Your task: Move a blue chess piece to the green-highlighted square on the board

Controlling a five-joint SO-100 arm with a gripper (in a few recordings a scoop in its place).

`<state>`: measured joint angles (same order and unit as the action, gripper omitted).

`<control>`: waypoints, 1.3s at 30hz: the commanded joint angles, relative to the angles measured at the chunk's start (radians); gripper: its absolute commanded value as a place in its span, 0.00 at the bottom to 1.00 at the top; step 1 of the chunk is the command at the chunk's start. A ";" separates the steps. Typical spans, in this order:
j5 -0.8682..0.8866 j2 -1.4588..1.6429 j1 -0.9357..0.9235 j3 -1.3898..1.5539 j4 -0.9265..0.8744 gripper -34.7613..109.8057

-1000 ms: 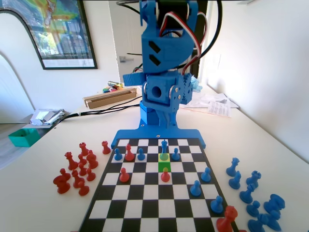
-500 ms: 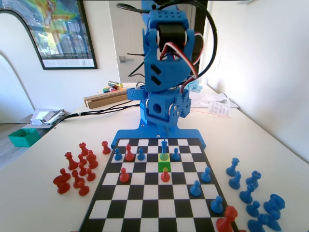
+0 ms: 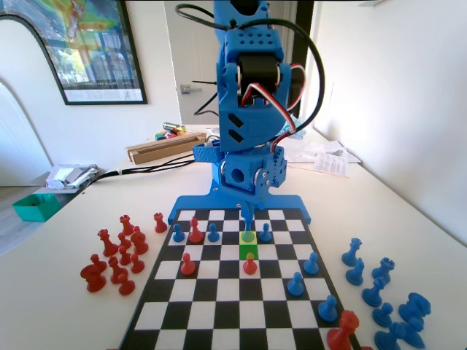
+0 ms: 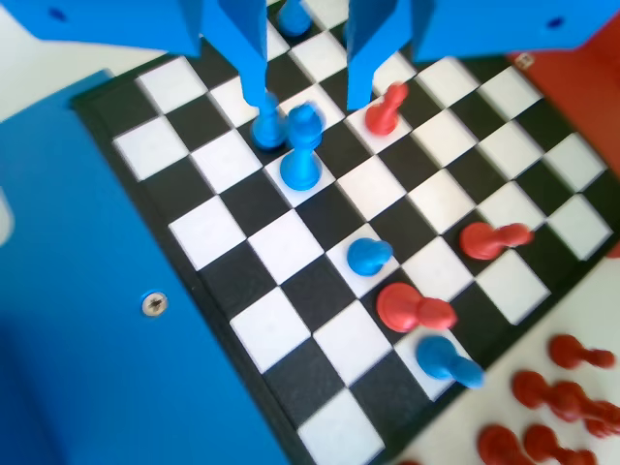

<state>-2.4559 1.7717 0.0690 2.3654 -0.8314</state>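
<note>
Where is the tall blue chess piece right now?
In the wrist view, the blue chess piece stands upright on a white square of the board, just below the open pincer, with a blue pawn close at its left.

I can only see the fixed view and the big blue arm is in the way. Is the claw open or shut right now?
Observer: Open. In the wrist view the claw has its two jaws apart.
Child: Is the tall blue piece between them?
Observer: Nearly. The blue chess piece stands upright on a white square, and its knobbed top is just under the gap, nearer the left jaw in that picture.
Child: Is anything else close to the claw?
Observer: Yes, a red pawn stands right beside the tip of the right jaw in the wrist view.
</note>
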 commanded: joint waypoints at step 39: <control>-0.055 0.003 -0.017 0.161 0.253 0.25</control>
<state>-2.5004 1.7518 0.0368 2.5357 -0.5829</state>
